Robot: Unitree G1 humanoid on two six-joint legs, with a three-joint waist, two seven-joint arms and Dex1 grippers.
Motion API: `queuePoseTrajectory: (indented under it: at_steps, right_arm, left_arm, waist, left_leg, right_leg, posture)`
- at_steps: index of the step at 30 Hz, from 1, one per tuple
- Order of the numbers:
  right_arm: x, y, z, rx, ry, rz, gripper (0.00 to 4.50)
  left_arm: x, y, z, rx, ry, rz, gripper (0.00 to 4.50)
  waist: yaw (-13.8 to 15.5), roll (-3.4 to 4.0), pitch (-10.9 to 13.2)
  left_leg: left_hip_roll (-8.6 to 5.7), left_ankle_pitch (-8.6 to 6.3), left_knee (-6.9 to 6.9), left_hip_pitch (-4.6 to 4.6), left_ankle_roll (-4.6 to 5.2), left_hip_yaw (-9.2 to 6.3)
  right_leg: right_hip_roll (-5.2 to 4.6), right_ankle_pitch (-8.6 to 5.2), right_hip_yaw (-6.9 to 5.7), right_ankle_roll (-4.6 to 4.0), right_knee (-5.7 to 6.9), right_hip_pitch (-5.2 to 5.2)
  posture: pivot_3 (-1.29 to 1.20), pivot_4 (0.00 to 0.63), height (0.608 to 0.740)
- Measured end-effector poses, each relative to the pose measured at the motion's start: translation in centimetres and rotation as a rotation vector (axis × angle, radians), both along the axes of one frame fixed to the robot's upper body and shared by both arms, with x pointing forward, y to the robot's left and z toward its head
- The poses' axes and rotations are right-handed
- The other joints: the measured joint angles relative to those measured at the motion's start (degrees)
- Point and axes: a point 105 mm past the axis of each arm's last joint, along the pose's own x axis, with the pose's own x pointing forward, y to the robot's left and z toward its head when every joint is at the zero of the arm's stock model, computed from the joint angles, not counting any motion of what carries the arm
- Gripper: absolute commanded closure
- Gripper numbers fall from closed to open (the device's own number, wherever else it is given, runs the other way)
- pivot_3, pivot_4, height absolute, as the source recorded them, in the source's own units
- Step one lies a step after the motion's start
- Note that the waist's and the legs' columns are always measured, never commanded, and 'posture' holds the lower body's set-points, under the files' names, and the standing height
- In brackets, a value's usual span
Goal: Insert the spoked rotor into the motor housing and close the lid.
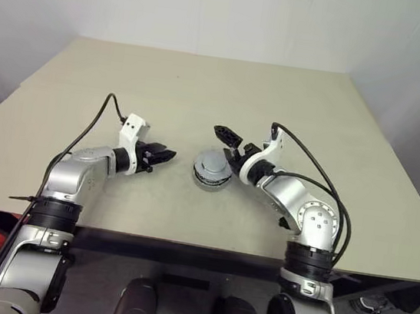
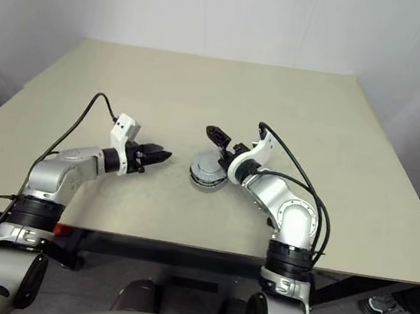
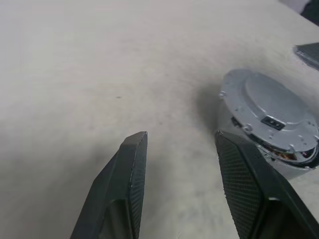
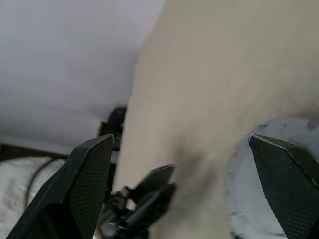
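The motor housing (image 1: 212, 173) sits on the tabletop (image 1: 203, 94) between the two sets of fingers, and the lid (image 3: 271, 107) already lies flat on top of it — only a thin sliver of copper winding shows under the lid's edge in the left wrist view, so the spoked rotor is presumably shut inside, though it cannot be seen. The task therefore looks to be at its closing step, with the lid on and both grippers off it. The left gripper (image 1: 162, 156) hangs just beside the housing with its fingers (image 3: 130, 174) part-way apart and nothing between them; one fingertip is near the housing wall but apart from it. The right gripper (image 1: 232, 146) is raised above and just behind the housing, fingers (image 4: 84, 174) spread wide and holding nothing. What remains — as a judgement — is to check that the lid sits level and fully seated; if not, a light press straight down from above, while the other fingers steady the housing wall, would finish it.
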Motion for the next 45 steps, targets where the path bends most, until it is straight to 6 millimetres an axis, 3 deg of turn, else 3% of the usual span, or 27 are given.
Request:
queuePoseTrajectory:
  at_steps: [3,6,11,17,30,45]
  right_arm:
    - [-0.2,-0.6,0.0,-0.358,-0.235,0.109,0.04]
    - [-0.6,0.3,-2.0,-0.688,-0.438,0.244,0.04]
    - [-0.9,2.2,-5.5,-0.886,-0.596,0.399,0.04]
    - [-0.3,3.4,-5.9,-0.898,-0.660,0.412,0.04]
    - [1.8,1.3,-3.4,-0.729,-0.560,0.265,0.04]
    - [0.7,1.8,-6.1,-0.761,-0.506,0.312,0.04]
  left_arm:
    - [-0.5,-0.1,-0.9,-0.016,0.022,0.007,2.23]
    - [-0.5,-1.0,-0.9,-0.038,0.019,0.000,2.23]
    - [-0.5,-1.8,-1.0,-0.058,0.011,-0.009,2.23]
    - [-0.4,-1.8,-1.0,-0.057,0.009,-0.005,2.23]
    - [-1.1,-1.7,-1.4,-0.050,0.011,0.002,2.23]
    - [-1.1,-1.7,-1.5,-0.044,0.012,0.003,2.23]
  waist:
    - [0.22,-0.03,0.01]
    - [0.33,-0.07,0.01]
    - [-0.01,-0.08,0.02]
    - [-0.13,-0.09,0.02]
    - [-0.13,-0.09,0.02]
    - [-0.16,-0.09,0.02]
  left_leg:
    - [0.00,-0.01,0.13,-0.13,0.02,-0.04]
    - [0.03,-0.01,0.15,-0.19,0.01,-0.05]
    - [0.04,-0.08,0.31,-0.20,0.14,-0.04]
    - [0.04,-0.18,0.48,-0.18,0.31,-0.03]
    - [0.07,-0.17,0.53,-0.05,0.31,-0.02]
    - [0.08,-0.17,0.53,0.01,0.31,-0.02]
  right_leg:
    - [-0.01,0.05,-0.02,0.10,-0.01,0.05]
    - [0.01,0.03,-0.03,0.07,0.00,0.06]
    - [0.02,0.17,-0.02,-0.19,0.02,0.00]
    - [0.01,0.36,-0.02,-0.50,0.03,0.04]
    - [0.02,0.44,-0.02,-0.64,0.09,0.10]
    - [0.02,0.44,-0.02,-0.64,0.08,0.13]
  posture:
    - [0.00,0.000,0.740]
    - [0.00,0.000,0.740]
    - [0.00,0.000,0.740]
    - [0.00,0.000,0.740]
    - [0.00,0.000,0.740]
    - [0.00,0.000,0.740]
